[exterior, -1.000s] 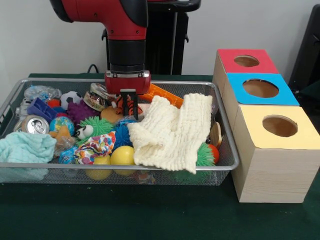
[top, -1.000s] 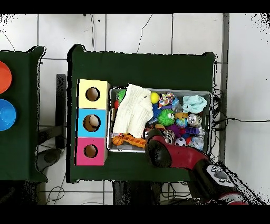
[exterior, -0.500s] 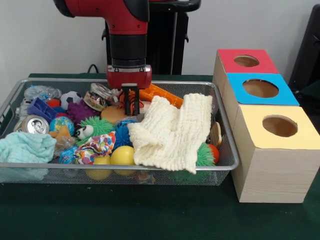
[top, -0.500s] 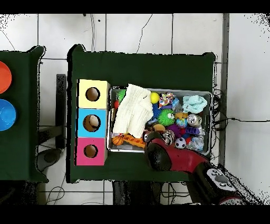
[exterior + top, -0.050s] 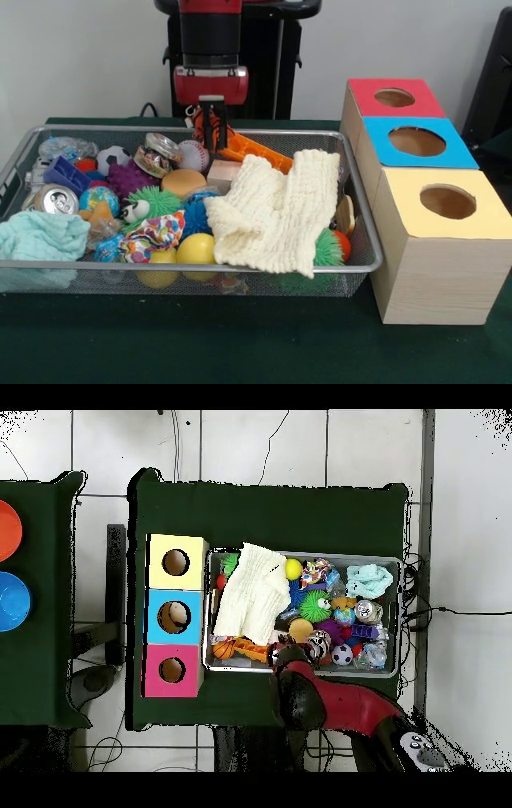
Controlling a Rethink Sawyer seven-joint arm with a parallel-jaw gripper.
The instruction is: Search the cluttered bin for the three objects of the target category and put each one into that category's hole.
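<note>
While our gripper (image 5: 212, 120) was clamped on the orange striped toy (image 5: 206, 126), we feared it slipping into the wire bin (image 5: 192, 266) directly beneath.

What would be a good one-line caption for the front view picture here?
Red robot arm's gripper lifts a small orange striped toy above a wire bin of clutter, beside three wooden boxes with holes.
</note>
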